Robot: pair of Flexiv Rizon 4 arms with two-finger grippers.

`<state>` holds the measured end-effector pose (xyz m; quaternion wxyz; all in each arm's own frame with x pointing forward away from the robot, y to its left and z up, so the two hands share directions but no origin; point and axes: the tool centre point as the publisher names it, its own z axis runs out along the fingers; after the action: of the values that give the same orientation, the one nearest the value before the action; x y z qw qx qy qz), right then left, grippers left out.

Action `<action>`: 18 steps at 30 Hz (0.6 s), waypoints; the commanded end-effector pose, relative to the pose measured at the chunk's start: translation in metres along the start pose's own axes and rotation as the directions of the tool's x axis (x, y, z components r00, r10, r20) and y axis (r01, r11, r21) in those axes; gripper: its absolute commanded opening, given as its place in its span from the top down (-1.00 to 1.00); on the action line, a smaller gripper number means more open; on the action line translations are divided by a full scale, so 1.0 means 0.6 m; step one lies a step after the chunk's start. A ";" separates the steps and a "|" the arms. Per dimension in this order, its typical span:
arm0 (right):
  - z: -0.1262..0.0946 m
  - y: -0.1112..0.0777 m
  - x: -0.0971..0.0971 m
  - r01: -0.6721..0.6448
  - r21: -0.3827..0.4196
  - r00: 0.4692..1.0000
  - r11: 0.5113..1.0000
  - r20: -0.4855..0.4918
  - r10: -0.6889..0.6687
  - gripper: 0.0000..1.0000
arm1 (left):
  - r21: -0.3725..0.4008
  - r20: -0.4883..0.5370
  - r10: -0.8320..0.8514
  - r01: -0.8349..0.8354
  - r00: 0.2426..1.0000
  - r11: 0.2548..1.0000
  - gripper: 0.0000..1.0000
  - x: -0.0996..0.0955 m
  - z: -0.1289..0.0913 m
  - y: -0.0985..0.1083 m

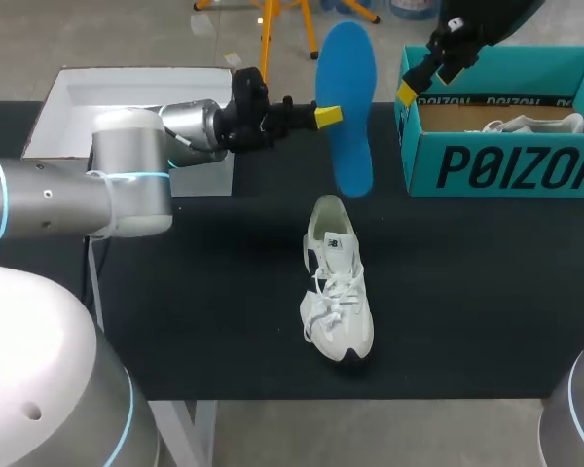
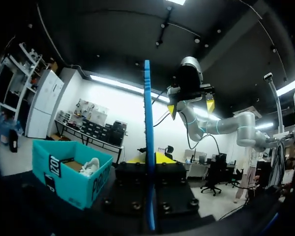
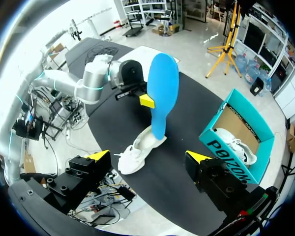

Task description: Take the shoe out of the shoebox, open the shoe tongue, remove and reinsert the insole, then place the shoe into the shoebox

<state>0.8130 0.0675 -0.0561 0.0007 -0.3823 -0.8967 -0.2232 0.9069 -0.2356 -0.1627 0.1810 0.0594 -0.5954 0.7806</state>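
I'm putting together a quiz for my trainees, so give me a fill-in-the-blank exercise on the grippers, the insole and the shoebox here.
1. The left gripper is shut on the blue ____.
2. The right gripper has its fingers ____.
3. The teal shoebox holds a white ____.
Missing words: insole; open; shoe.
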 end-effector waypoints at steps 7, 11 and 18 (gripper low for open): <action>0.002 0.002 0.000 -0.001 0.003 1.000 1.000 0.001 0.001 -1.00 | 0.024 -0.043 -0.082 0.083 0.996 0.996 1.00 -0.007 -0.001 0.007; 0.002 0.002 0.000 -0.001 0.003 1.000 1.000 0.001 0.001 -1.00 | 0.024 -0.043 -0.082 0.083 0.996 0.996 1.00 -0.007 -0.001 0.007; 0.002 0.002 0.000 -0.001 0.003 1.000 1.000 0.001 0.001 -1.00 | -0.020 -0.004 -0.209 0.209 0.978 0.978 1.00 -0.011 0.000 0.002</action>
<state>0.8131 0.0676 -0.0560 0.0008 -0.3822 -0.8967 -0.2232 0.9077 -0.2371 -0.1695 0.2433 0.0912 -0.5802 0.7720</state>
